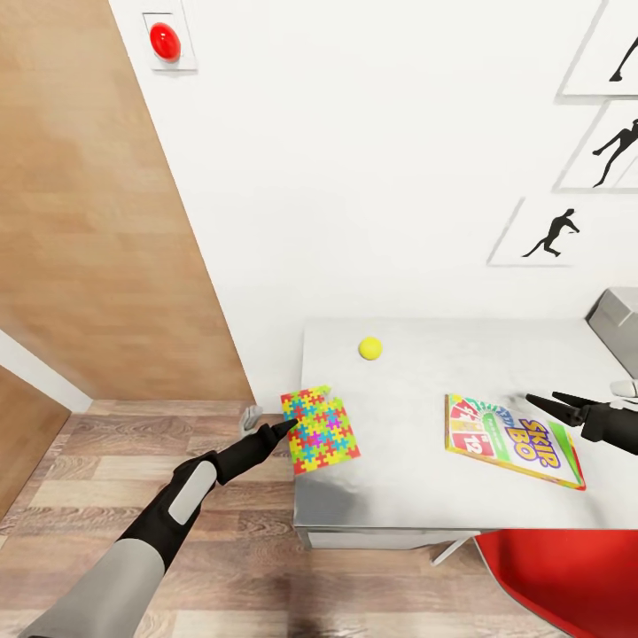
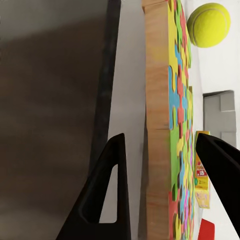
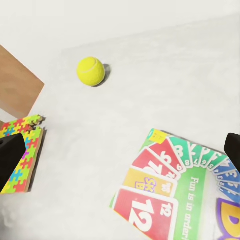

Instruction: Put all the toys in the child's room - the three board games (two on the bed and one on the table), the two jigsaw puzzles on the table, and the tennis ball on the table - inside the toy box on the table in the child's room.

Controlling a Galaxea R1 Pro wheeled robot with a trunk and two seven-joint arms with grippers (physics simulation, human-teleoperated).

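A jigsaw puzzle lies at the left edge of the table (image 1: 399,496). My left gripper (image 1: 282,429) is at its outer edge. In the left wrist view it (image 2: 160,136) is open, with its fingers on either side of the puzzle's wooden side (image 2: 159,100). The tennis ball (image 1: 370,348) rests farther back on the table. The SKIP BO board game (image 1: 513,440) lies flat to the right. My right gripper (image 1: 551,406) hovers open just above it, and its wrist view shows the box (image 3: 170,190) and ball (image 3: 90,71). The toy box (image 1: 620,326) is cut off at the right edge.
A red chair (image 1: 558,576) stands in front of the table at the lower right. A wooden wardrobe door (image 1: 89,221) and plank floor (image 1: 106,478) lie to the left. Silhouette prints (image 1: 554,232) and a red button (image 1: 165,40) hang on the white wall.
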